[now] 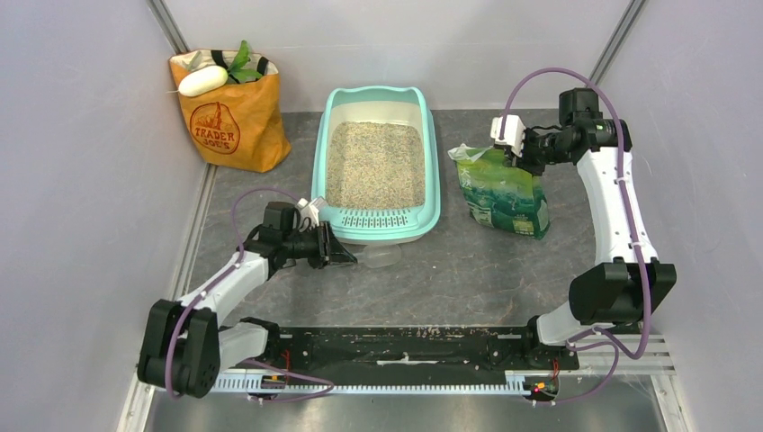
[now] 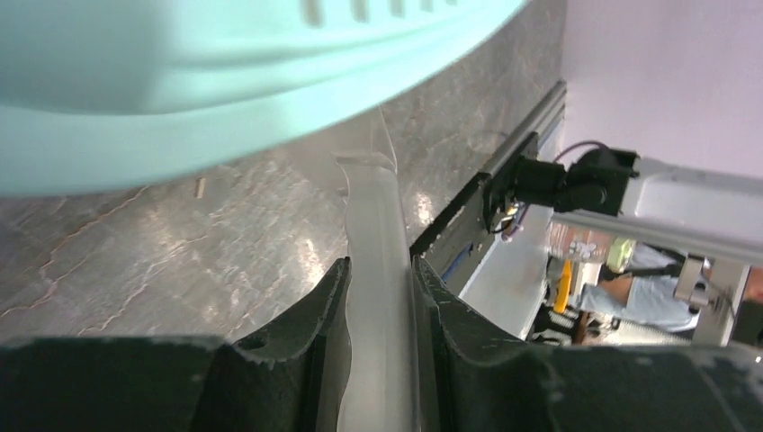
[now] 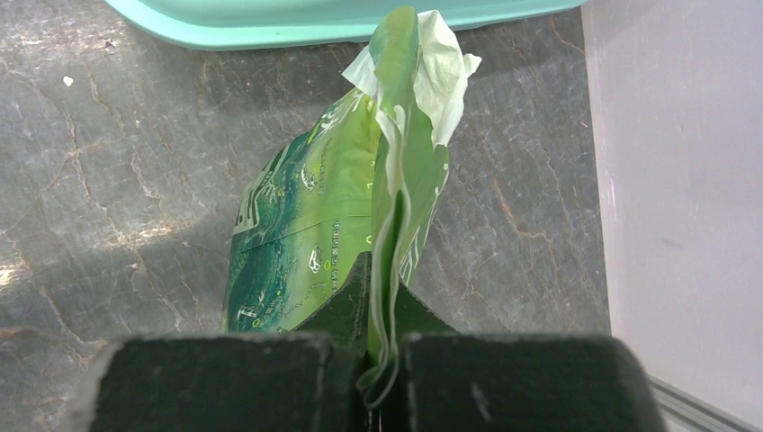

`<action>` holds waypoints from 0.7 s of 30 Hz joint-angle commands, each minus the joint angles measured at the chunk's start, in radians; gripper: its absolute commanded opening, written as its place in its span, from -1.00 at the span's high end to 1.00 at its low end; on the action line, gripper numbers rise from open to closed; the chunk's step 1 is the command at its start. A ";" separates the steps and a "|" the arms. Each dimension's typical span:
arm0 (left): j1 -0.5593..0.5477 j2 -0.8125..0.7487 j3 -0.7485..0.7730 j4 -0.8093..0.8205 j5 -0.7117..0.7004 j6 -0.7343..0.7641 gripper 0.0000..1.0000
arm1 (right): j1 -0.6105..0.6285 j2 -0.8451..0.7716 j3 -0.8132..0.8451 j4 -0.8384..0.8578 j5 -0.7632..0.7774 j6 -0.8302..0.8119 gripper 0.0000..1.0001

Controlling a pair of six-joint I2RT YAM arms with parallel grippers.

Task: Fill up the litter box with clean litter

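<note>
The mint-teal litter box (image 1: 319, 162) lies at the back middle of the table, and beige clean litter (image 1: 375, 165) covers its floor. Just in front of its slotted end, my left gripper (image 1: 346, 255) is shut on the handle of a clear plastic scoop (image 1: 382, 256). In the left wrist view the handle (image 2: 373, 234) runs between the fingers of the left gripper (image 2: 380, 270), under the litter box's edge (image 2: 180, 99). To the right of the box my right gripper (image 1: 520, 155) is shut on the top edge of the green bag (image 1: 504, 193). The right wrist view shows the bag's folded film (image 3: 306, 225) pinched in the right gripper (image 3: 385, 270).
An orange paper grocery bag (image 1: 229, 112) stands in the back left corner. Pale walls close in the left, the back and the right. A black rail (image 1: 405, 346) with the arm bases runs along the near edge.
</note>
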 commanded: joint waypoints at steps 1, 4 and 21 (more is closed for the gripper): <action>0.023 0.064 0.003 0.042 -0.108 -0.095 0.74 | -0.001 -0.061 0.019 0.033 -0.031 0.009 1.00; 0.039 0.094 0.019 -0.018 -0.142 -0.083 0.56 | -0.003 -0.061 0.017 0.035 -0.027 0.012 1.00; 0.130 -0.003 0.213 -0.616 -0.418 -0.004 -0.72 | -0.006 -0.066 -0.002 0.034 -0.020 -0.015 1.00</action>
